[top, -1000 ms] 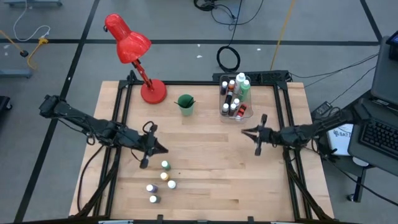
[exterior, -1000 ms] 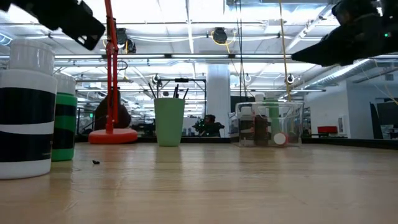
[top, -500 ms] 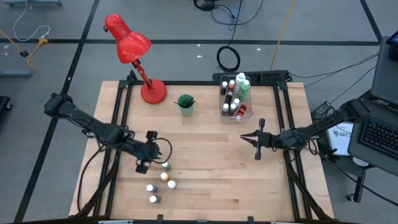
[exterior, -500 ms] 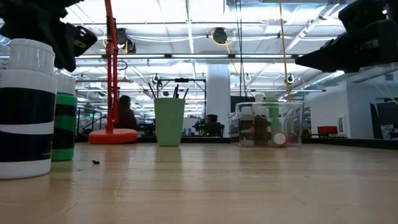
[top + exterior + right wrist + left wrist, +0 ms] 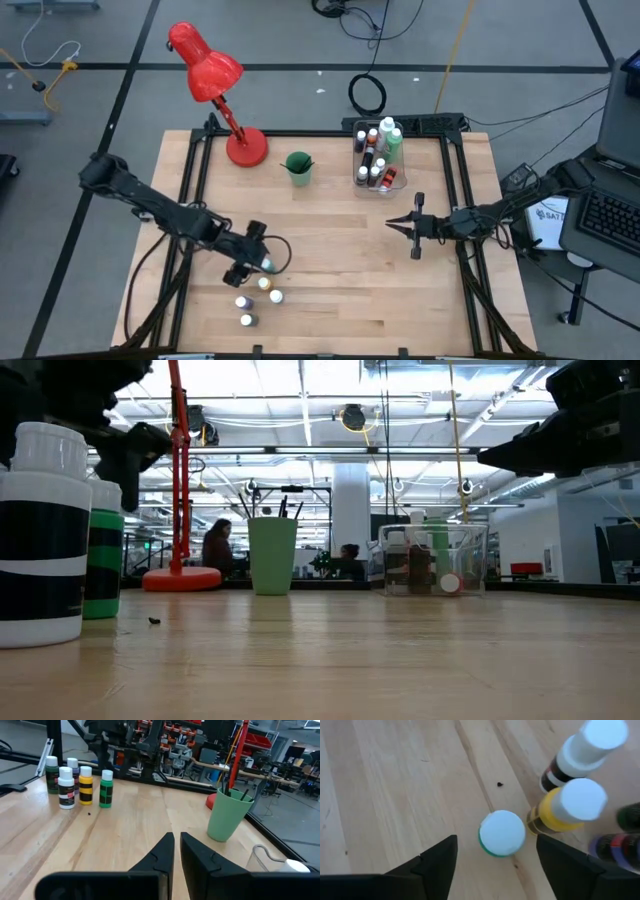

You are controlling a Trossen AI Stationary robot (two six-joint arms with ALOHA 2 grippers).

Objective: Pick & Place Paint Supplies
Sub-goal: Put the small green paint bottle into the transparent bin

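Observation:
Several tiny white-capped paint bottles stand on their bases near the table's front left. My left gripper (image 5: 258, 258) hangs open above them, tipped down. Its fingers stand on either side of the green bottle (image 5: 501, 833) without touching it. A yellow bottle (image 5: 567, 807) and a white bottle (image 5: 580, 750) stand just beside it. Another two bottles (image 5: 244, 310) stand nearer the front edge. My right gripper (image 5: 400, 224) is shut on nothing, level above the table's right half and pointing left. More bottles fill the clear bin (image 5: 378, 160).
A green cup (image 5: 297, 166) holding dark brushes stands at the far middle, with a red desk lamp (image 5: 235, 135) to its left. The bin stands at the far right. Bare wood lies between the two grippers. People show in the room beyond the table.
My left gripper has gone down and toward the table's near edge and right, onto the bottle group. It has tipped steeply downward and opened over the green bottle. My right gripper has drifted slightly toward the near edge, still shut. The bottles have kept still.

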